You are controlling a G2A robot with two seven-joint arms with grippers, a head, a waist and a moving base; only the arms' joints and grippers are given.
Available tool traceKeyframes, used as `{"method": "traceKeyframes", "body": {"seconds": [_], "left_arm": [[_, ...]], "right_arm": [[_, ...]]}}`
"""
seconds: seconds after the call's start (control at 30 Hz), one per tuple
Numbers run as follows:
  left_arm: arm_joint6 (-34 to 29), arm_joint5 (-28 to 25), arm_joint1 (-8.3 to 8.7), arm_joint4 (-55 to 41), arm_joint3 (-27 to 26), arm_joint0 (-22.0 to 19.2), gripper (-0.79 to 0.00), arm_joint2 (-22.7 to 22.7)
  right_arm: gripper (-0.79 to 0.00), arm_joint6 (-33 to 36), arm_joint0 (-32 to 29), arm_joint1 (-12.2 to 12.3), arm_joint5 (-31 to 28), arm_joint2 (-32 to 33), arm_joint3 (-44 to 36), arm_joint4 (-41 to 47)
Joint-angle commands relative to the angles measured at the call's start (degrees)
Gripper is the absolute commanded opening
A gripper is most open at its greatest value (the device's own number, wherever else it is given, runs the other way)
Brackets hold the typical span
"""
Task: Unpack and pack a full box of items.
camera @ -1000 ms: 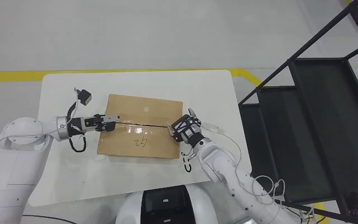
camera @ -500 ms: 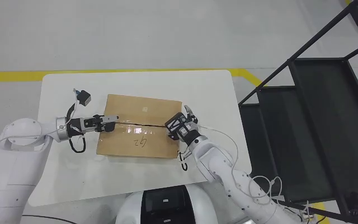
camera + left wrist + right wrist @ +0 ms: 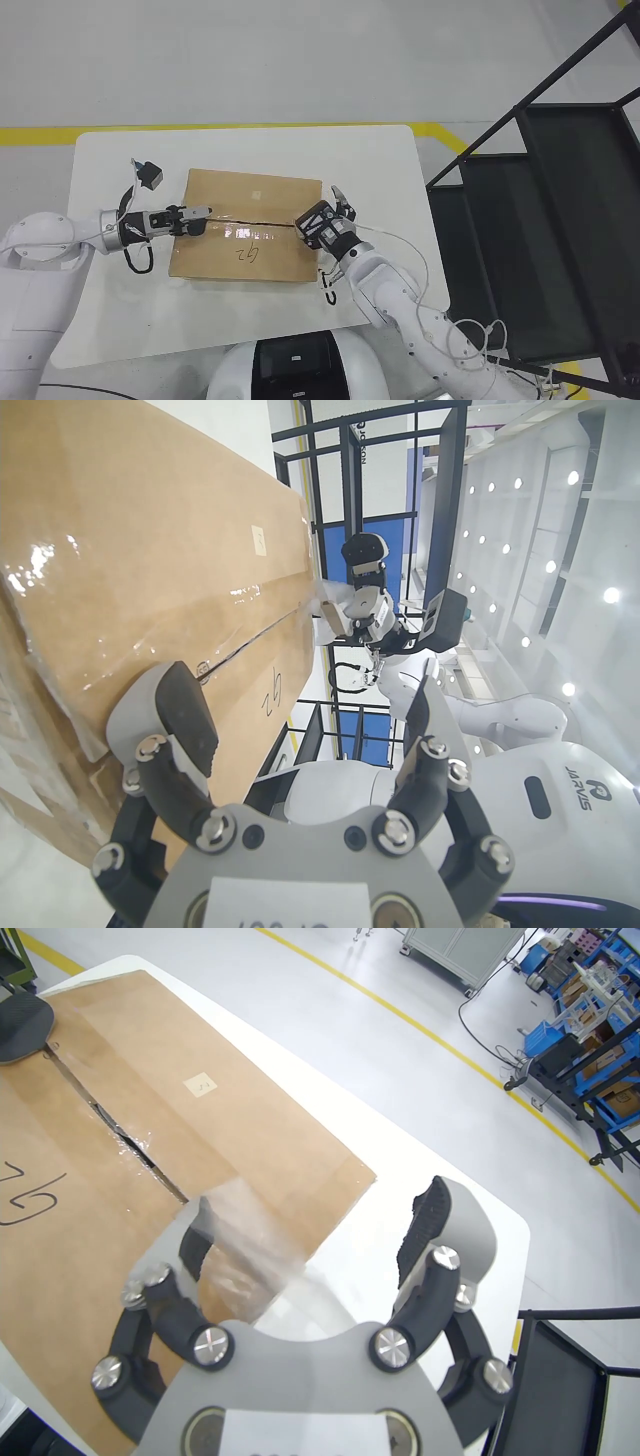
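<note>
Left gripper (image 3: 196, 216) spread wide at left end of flat brown cardboard box (image 3: 255, 200), one pad (image 3: 185, 710) on the lid at the centre seam (image 3: 250, 222), gripping nothing; arm stretched level from the left. Box lies mid white table (image 3: 380, 160), long axis left-right, seam running along it. Right gripper (image 3: 328, 213) at right end, jaws wide, loose clear tape (image 3: 250, 1238) draped against one finger, not clamped.

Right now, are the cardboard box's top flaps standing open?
No, the cardboard box lies shut, only a narrow slit along its top.
</note>
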Motion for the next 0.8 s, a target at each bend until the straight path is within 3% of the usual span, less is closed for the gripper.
{"method": "traceKeyframes", "body": {"seconds": [0.0,0.4,0.77], "left_arm": [[0.1,0.0,-0.01,-0.1,-0.1,0.0,0.000,0.2],[0.3,0.2,-0.05,-0.1,-0.3,-0.3,0.000,1.1],[0.8,0.0,0.01,-0.2,-0.4,-0.5,0.000,1.3]], "right_arm": [[0.000,0.2,-1.0,0.2,-0.3,1.2,-1.1,-0.9],[0.000,-1.1,-7.1,1.1,-2.3,7.1,-7.4,-3.0],[0.000,-3.0,-4.2,0.2,-4.6,4.6,-6.4,0.1]]}}
